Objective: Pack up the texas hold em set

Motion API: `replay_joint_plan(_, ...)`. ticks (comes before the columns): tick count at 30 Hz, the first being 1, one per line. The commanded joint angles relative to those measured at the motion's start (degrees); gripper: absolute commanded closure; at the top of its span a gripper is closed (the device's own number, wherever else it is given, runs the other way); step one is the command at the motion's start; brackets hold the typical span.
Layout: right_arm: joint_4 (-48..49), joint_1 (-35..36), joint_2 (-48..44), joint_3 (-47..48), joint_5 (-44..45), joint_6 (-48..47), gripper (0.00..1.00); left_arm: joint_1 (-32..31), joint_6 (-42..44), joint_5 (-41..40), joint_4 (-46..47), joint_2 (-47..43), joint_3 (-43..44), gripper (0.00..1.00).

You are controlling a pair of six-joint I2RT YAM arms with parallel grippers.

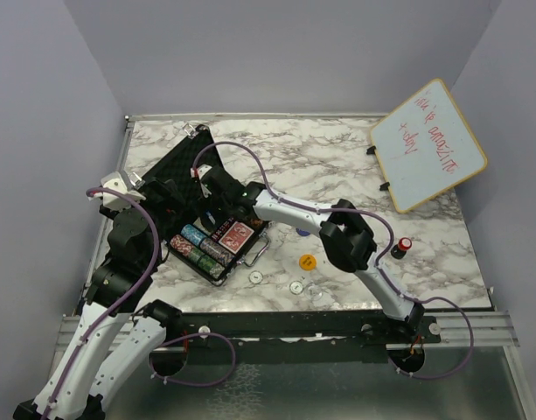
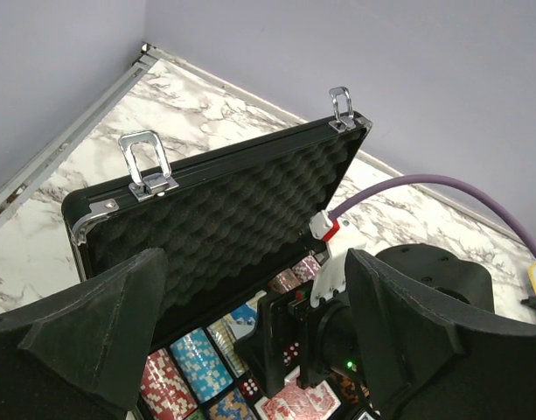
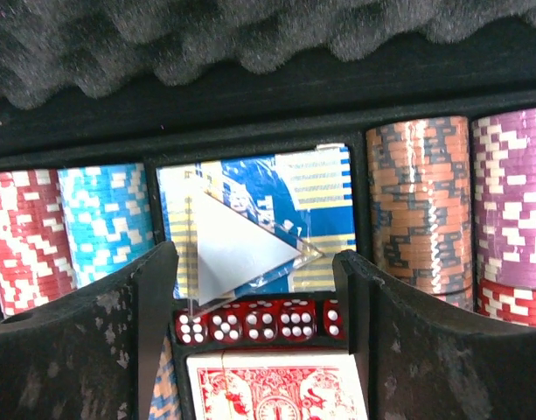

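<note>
Case (image 1: 182, 157) open at left edge of table (image 1: 337, 166), chips (image 1: 194, 236), decks (image 1: 237, 234), dice (image 3: 263, 320) stowed; buttons (image 1: 307, 261) loose by near edge; left claw (image 2: 254, 262), right claw (image 3: 254, 255) gape empty.

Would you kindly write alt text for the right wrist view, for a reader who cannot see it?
The right hand, open, hangs over the open case: a blue card deck under a pale triangular piece, a row of red dice and a red card deck. Chip stacks flank the decks; egg-crate foam shows above.
</note>
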Motion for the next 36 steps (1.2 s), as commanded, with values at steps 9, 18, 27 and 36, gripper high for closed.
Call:
replay_joint_plan(9,1.2,0.4,-18.4,-15.7,10.7,9.4,0.2,0.4,0.0,4.3,2.0,-0.7,-0.2,0.09)
replay_joint_plan(18,-5.9,0.4,-41.1,-42.4,21.9,25.1,0.2,0.4,0.9,11.0,3.8,1.1,-0.2,0.06)
replay_joint_plan(27,-18.0,0.5,-49.8,-56.5,17.0,25.5,0.2,0.4,1.6,10.8,4.0,0.9,-0.6,0.06)
replay_joint_plan(36,-15.1,1.9,-52.7,-63.3,12.0,22.3,0.19,0.4,1.9,12.8,4.9,2.9,0.1,0.06)
